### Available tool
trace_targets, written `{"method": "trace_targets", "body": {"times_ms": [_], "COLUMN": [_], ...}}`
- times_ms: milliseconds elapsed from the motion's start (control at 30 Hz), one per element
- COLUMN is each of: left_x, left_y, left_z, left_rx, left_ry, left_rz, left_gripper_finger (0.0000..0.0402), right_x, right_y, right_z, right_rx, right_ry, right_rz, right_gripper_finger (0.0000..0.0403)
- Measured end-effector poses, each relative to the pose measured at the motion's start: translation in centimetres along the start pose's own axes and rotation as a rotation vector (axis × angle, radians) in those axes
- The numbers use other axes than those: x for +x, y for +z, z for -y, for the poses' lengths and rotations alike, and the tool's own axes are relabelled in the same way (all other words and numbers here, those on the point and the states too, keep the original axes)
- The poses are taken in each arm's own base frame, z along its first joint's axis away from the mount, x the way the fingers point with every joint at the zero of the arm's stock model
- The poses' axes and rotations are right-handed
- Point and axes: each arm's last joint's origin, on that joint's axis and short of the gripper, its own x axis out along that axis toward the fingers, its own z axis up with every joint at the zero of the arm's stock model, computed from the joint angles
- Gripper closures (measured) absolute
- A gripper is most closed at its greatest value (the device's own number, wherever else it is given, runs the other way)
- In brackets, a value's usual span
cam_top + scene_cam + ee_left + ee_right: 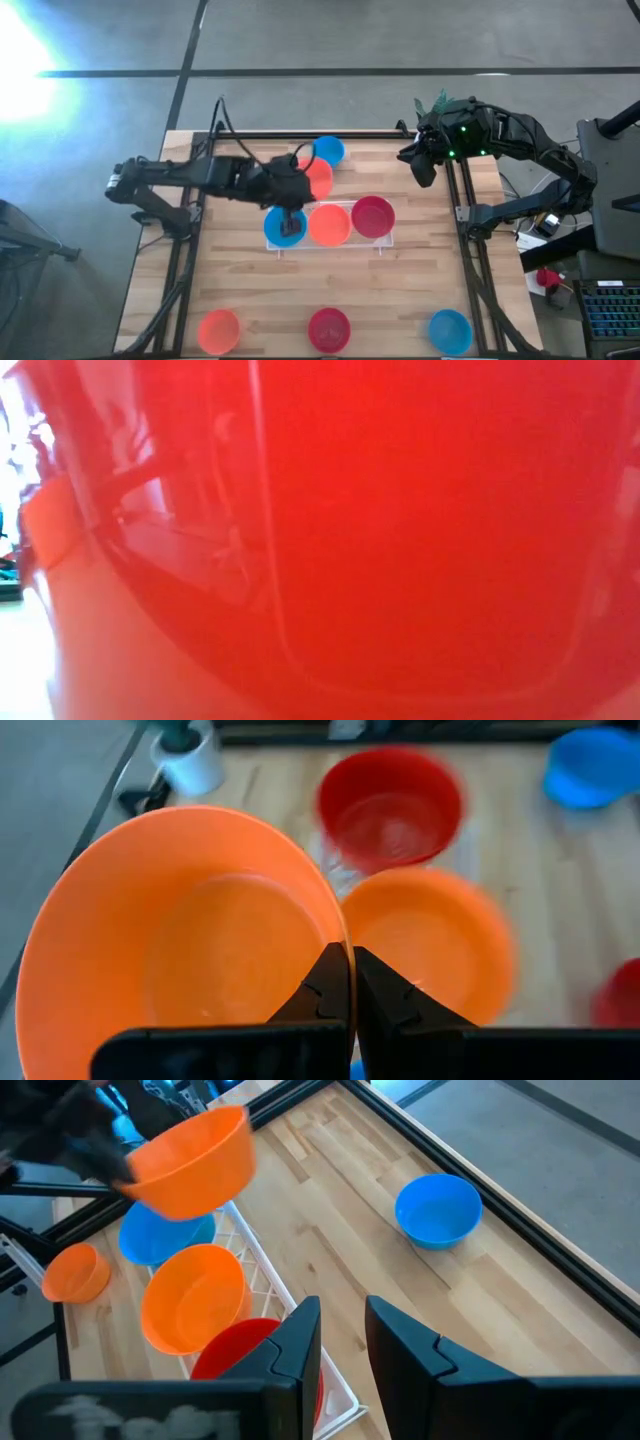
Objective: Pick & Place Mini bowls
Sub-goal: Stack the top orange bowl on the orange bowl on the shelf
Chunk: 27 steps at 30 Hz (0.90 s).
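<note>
Left pincer [350,982] pinches the rim of an orange bowl [180,935], lifted above the tray [262,1285] at centre frame. Right pincer [343,1342], partly parted and empty, waits upper right over the worktop [400,280].

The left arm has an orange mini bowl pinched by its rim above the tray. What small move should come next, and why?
Probably carry it on and lower it onto another bowl in the white tray. The left gripper has its jaws shut on the rim of the orange mini bowl, held in the air near the back of the tray's orange bowl. The right gripper waits near the table's edge.
</note>
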Motion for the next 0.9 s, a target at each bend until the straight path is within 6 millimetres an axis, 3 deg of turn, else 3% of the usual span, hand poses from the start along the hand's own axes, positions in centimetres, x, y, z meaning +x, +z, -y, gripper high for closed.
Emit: {"method": "trace_targets", "body": {"times_ms": [267, 567, 900], "left_x": [0.2, 3.1, 4.3], "left_y": [1.0, 1.0, 0.8], "left_z": [2.5, 4.5, 5.3], "left_rx": [0.028, 0.107, 0.119], "left_ry": [-0.09, -0.247, -0.303], "left_rz": [0.105, 0.047, -0.039], "left_gripper_finger": [0.0401, 0.0401, 0.0401], "right_x": [0.0, 0.0, 0.0], "right_y": [0.0, 0.0, 0.0], "right_z": [0.0, 0.0, 0.0], "right_rx": [0.0, 0.0, 0.0], "right_ry": [0.0, 0.0, 0.0], "right_rz": [0.0, 0.001, 0.001], "right_gripper_finger": [0.0323, 0.0323, 0.0323]}}
